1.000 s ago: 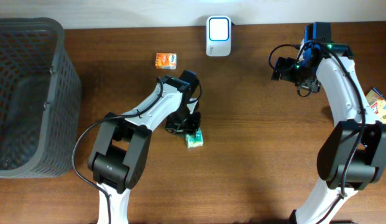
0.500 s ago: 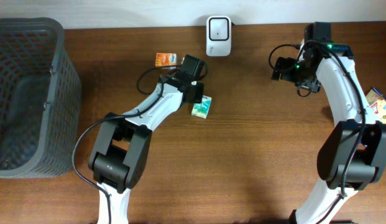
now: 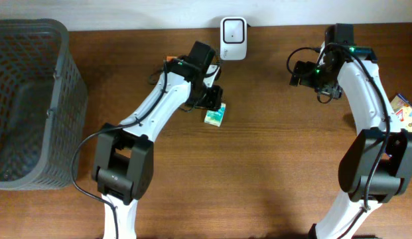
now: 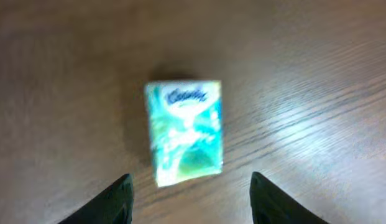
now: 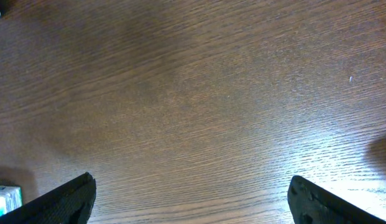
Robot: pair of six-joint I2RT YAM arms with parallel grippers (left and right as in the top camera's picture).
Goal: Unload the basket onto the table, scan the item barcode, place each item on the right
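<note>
two claws released, empty: right claw (image 5: 191, 194) over bare brown wooden bench (image 5: 199, 93), left claw (image 4: 191, 190) just above the small green-and-white tissue packet (image 4: 184, 132), lying flat near the white box-shaped scanner (image 3: 233, 30). we'd pinch its long edges, keeping the barcode face uncovered.

I see a dark wood-grain table (image 3: 272, 172) (glare in both wrist views), white wall (image 3: 126, 10) strip along the far edge.

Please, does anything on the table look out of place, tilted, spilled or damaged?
Nothing looks spilled or damaged. The green pack lies flat on the table, slightly askew, not held by the open left gripper.
</note>
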